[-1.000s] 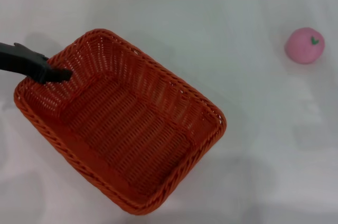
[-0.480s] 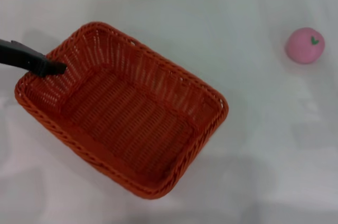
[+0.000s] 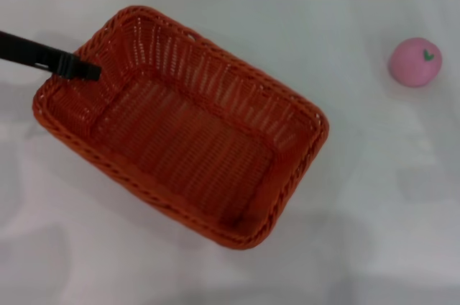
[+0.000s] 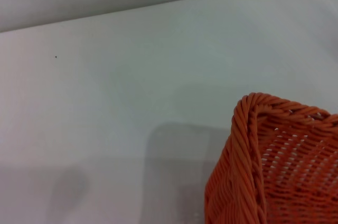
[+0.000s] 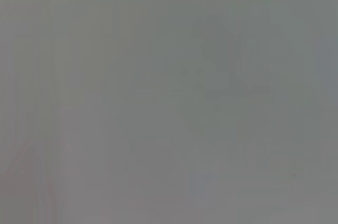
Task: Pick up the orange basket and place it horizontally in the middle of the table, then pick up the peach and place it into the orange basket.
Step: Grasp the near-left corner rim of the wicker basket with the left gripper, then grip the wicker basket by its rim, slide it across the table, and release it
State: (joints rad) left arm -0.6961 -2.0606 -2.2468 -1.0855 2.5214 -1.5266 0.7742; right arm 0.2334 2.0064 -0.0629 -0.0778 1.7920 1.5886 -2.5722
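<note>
The orange basket lies skewed on the white table, its long side running from far left to near right. My left gripper comes in from the left edge and is shut on the basket's rim at its far-left corner. In the left wrist view only that braided corner of the basket shows, over the table. The peach, pink with a small green mark, rests alone at the far right, well apart from the basket. My right gripper is out of view.
The table's far edge runs along the top of the head view. The right wrist view shows only a flat grey blur.
The left gripper has pulled the basket's corner away from me and a little right. The basket shifted right and farther back, turning slightly. The peach has not moved.
</note>
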